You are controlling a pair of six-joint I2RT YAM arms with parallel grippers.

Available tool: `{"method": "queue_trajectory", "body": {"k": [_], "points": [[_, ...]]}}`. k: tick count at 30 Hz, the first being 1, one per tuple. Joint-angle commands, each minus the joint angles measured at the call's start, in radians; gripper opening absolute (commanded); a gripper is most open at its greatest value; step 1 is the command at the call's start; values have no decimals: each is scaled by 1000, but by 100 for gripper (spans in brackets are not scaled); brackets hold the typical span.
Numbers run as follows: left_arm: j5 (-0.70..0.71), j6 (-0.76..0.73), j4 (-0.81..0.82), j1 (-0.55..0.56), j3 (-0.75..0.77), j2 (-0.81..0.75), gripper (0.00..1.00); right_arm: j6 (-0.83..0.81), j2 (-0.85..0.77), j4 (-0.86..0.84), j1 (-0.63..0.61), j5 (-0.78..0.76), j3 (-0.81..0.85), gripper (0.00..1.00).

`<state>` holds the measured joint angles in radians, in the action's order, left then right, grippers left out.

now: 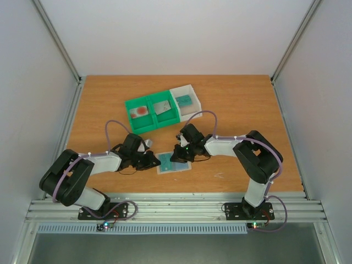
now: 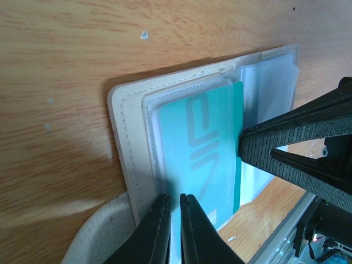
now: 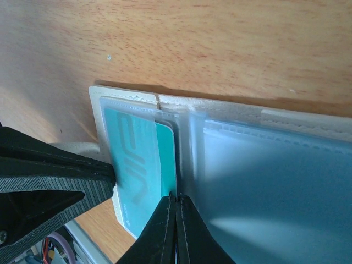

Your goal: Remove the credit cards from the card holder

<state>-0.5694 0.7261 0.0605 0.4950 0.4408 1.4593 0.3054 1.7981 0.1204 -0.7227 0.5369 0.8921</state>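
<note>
The card holder [image 1: 175, 165] lies open on the wooden table between my two arms, a pale beige sleeve [image 2: 124, 143] with clear pockets. A teal credit card [image 2: 203, 148] sits in one pocket, with a strip of it sticking out [image 3: 166, 159]. My right gripper [image 3: 177, 197] is shut, its tips pinching that exposed card edge; it comes in from the right [image 1: 177, 155]. My left gripper [image 2: 175, 198] holds the opposite side, its jaws nearly together on the holder's pocket edge [image 1: 155, 160].
Behind the holder stands a green two-compartment tray [image 1: 149, 128] with a white red-circle card [image 1: 141, 111] and a grey card [image 1: 163, 107]. Beside it a white tray [image 1: 182, 89] holds a teal card [image 1: 186, 100]. The table's metal rail [image 1: 176, 209] runs close in front.
</note>
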Motion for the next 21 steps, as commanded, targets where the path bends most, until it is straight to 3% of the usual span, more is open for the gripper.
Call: {"method": "queue_trajectory", "body": {"k": [1,21], "points": [[60,-13,-49,4,-25,16,9,-5,11,-32,6,18,-23,1],[66,7,-94,4,-25,-25,17,9,-73,-76,36,-39,-111,1]]}}
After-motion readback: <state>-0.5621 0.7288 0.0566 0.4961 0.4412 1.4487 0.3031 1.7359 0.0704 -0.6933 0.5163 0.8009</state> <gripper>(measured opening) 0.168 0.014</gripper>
